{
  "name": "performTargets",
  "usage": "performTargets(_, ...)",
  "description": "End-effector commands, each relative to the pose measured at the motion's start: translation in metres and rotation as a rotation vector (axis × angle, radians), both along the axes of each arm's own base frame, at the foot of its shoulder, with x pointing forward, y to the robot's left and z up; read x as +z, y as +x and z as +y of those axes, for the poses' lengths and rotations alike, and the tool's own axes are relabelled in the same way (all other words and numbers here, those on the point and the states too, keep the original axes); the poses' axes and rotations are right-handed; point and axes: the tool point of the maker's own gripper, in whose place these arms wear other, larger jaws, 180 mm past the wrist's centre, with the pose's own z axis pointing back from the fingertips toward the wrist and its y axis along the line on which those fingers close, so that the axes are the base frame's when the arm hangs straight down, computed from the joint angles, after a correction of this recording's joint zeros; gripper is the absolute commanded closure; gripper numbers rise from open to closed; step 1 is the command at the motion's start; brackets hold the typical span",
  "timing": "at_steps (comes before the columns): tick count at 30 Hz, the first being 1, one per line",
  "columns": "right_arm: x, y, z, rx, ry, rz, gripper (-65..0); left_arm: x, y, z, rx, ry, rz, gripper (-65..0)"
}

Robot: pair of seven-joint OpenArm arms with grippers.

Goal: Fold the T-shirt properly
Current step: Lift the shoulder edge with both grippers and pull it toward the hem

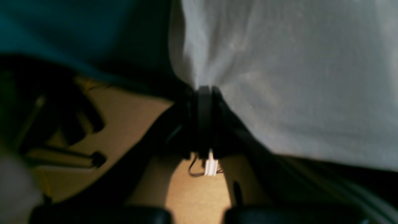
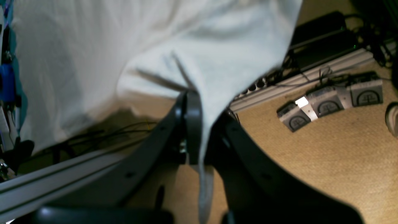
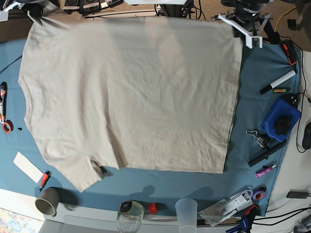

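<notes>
Both pairs of jaws are clamped on cloth. The left gripper (image 1: pixel 203 93) pinches an edge of the beige T-shirt (image 3: pixel 131 92), the fabric fanning upward and to the right from the pinch. The right gripper (image 2: pixel 191 102) bites a fold of the same shirt, a strip trailing down between its jaws. From the base view, the shirt is spread wide over the blue counter (image 3: pixel 252 97), one sleeve lying toward the lower left. Both grippers sit at the far edge, largely cut off there. The left wrist view is blurred and dim.
</notes>
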Motion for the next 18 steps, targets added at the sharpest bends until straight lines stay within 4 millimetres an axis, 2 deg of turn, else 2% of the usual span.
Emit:
performTargets(1, 0.013, 0.004, -0.007, 0.003, -0.026, -0.031, 0.0, 0.008, -0.001, 0.009, 0.019, 0.02, -0.016, 0.0)
performTargets(4, 0.013, 0.009, -0.008, 0.003, -0.027, -0.047, 0.0, 0.012, -0.001, 0.013, 0.061, -0.023, -0.035, 0.0)
performTargets(12, 0.017, 0.034, -0.009, 0.0, -0.031, -0.126, 0.0, 0.018, 0.008, -0.002, 0.031, -0.107, -0.08, 0.0)
performTargets(18, 0.022, 0.052, -0.01, -0.004, -0.037, -0.187, 0.0, 0.034, 0.025, -0.001, 0.029, -0.093, -0.166, 0.0)
